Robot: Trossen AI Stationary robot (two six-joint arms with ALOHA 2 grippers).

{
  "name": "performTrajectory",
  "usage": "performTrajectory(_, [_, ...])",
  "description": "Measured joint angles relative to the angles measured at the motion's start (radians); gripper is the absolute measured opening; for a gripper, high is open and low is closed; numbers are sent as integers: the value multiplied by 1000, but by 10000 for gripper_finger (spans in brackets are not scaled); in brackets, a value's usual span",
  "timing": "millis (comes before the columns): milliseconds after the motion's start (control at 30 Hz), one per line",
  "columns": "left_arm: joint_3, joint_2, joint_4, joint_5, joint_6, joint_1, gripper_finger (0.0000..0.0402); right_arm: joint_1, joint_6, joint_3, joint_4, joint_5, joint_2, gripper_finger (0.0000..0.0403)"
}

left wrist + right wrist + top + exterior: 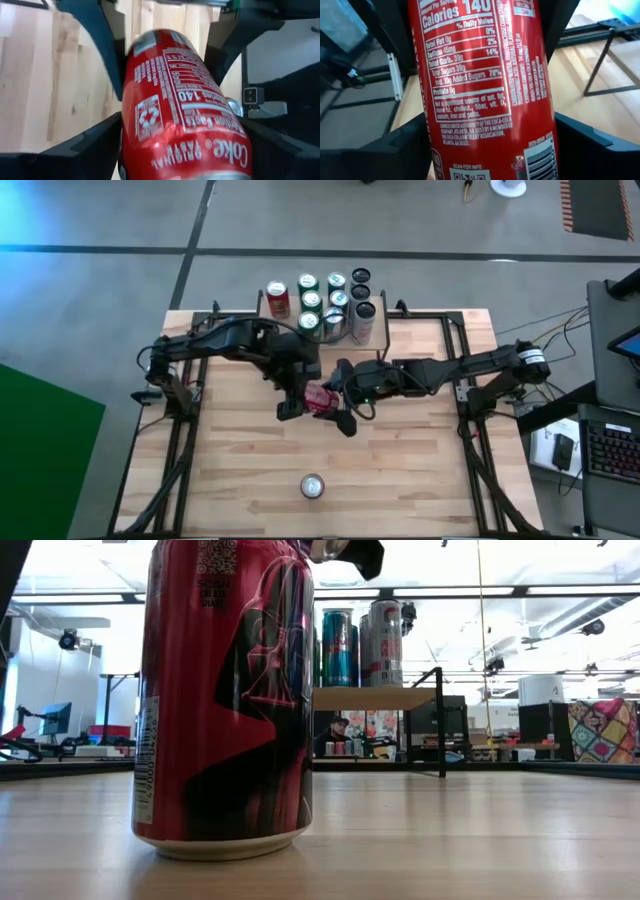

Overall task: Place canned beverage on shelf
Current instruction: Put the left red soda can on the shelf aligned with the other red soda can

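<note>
**Red can held between both grippers**

While lifted mid-desk, the red can (320, 397) sits between the jaws of the left gripper (300, 396) and right gripper (343, 406). Behind, the shelf (370, 330) carries 10 cans (335, 302). 1 can (313, 486) stands near the desk (240, 470) front.

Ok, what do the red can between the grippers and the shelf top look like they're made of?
Red can: glossy printed metal, probably aluminium, judging by the highlights on its wall. Shelf: top looks like pale matte wood, with thin black legs, likely metal.

floor (120, 220): grey concrete | ceiling lights (440, 590): bright strips | desks (100, 751): far back
</note>
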Motion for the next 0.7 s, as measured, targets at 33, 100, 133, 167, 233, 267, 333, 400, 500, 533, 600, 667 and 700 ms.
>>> performTrajectory(33, [0, -6, 5, -7, -7, 0, 324, -6, 10, -1, 4, -12, -1, 307])
performTrajectory(100, [0, -25, 11, -38, -17, 0, 335, -16, 30, -10, -11, -36, -7, 306])
performTrajectory(133, [0, -40, 17, -67, -22, 0, 340, -18, 36, -15, -9, -34, -8, 306])
performTrajectory(167, [0, -55, 21, -104, -29, 0, 345, -22, 38, -20, 11, -34, -9, 306])
performTrajectory(233, [-4, -91, 34, -185, -44, 0, 353, -28, 39, -31, 49, -30, -16, 306])
performTrajectory(267, [-12, -111, 55, -216, -53, 0, 357, -32, 41, -37, 71, -30, -21, 308])
performTrajectory(333, [-37, -157, 117, -257, -70, -1, 362, -42, 44, -55, 162, -29, -27, 312])
performTrajectory(400, [-78, -210, 204, -274, -84, 0, 366, -47, 57, -78, 272, -30, -28, 312])
performTrajectory(500, [-191, -308, 351, -307, -102, 1, 368, -53, 68, -104, 406, -34, -29, 308])
performTrajectory(533, [-245, -345, 413, -323, -109, -1, 369, -55, 68, -107, 436, -34, -29, 308])
performTrajectory(600, [-374, -425, 563, -348, -125, -5, 369, -59, 68, -109, 486, -33, -29, 311])
performTrajectory(667, [-527, -512, 749, -353, -134, -5, 369, -61, 67, -110, 528, -32, -29, 315])
performTrajectory(700, [-606, -552, 856, -356, -146, -5, 369, -63, 63, -110, 543, -32, -29, 316])
